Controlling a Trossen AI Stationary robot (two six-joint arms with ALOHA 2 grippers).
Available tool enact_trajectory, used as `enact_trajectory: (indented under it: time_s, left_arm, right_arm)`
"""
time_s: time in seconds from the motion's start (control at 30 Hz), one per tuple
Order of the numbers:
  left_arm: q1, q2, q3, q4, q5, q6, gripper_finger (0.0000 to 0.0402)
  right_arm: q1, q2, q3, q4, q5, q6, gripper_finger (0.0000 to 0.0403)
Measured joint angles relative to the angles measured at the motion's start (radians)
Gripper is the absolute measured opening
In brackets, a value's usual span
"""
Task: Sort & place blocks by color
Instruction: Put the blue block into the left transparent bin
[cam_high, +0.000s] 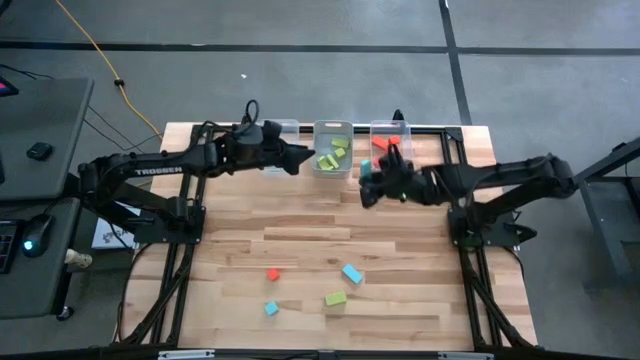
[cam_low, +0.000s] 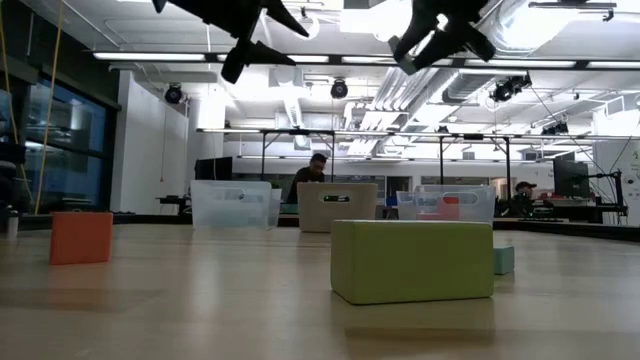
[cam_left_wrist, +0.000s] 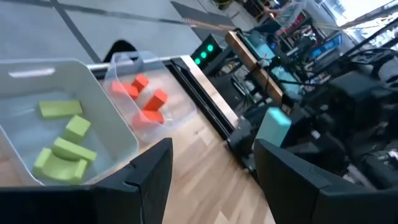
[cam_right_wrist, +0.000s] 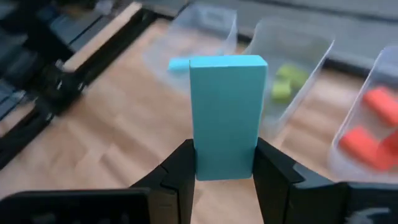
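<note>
My right gripper is shut on a light blue bar block and hangs above the table in front of the bins. My left gripper stands open with nothing between its fingers, high up beside the left clear bin. Three clear bins stand in a row at the far edge. The left one holds a blue block, the middle one green blocks, the right one red blocks. A red, two blue and a green block lie flat on the near table. My right gripper pinches the blue bar's lower end between its two fingers, on two opposite sides. The bar stands up across the fingers and sticks out well above them. The fingers slant down, coming from the table's right. The bar is lifted clear of the table.
Bare wooden tabletop lies between the bins and the loose blocks near the front edge. The two arms' grippers are on either side of the middle bin. People sit at desks in the room beyond the table.
</note>
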Motion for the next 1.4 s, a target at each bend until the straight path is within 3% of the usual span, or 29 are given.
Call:
enact_trajectory:
  time_s: [0.23, 0.47, 0.67, 0.93, 1.13, 1.27, 1.4]
  left_arm:
    - [0.043, 0.001, 0.0, 0.001, 0.0, 0.064, 0.0204]
    - [0.058, 0.001, 0.0, 0.0, 0.001, 0.171, 0.0204]
    - [0.066, 0.001, 0.0, -0.012, 0.097, 0.238, 0.0204]
    - [0.089, 0.001, 0.0, -0.18, 0.197, 0.201, 0.0204]
    - [0.099, 0.002, 0.0, -0.221, 0.343, 0.107, 0.0204]
    - [0.089, 0.002, 0.0, -0.22, 0.354, 0.074, 0.0204]
    - [0.089, 0.001, 0.0, -0.238, 0.358, 0.031, 0.0204]
  right_arm:
    - [-0.109, 0.111, 0.103, 0.014, 0.009, -0.131, 0.0107]
    - [-0.121, 0.268, 0.228, 0.037, 0.043, -0.282, 0.0107]
    - [-0.121, 0.403, 0.325, 0.028, 0.035, -0.481, 0.0107]
    - [-0.126, 0.519, 0.421, -0.024, 0.024, -0.593, 0.0107]
    - [-0.126, 0.524, 0.432, -0.018, -0.063, -0.711, 0.0107]
    - [-0.127, 0.524, 0.432, -0.016, -0.149, -0.784, 0.0107]
    - [-0.127, 0.532, 0.432, -0.018, -0.162, -0.812, 0.0107]
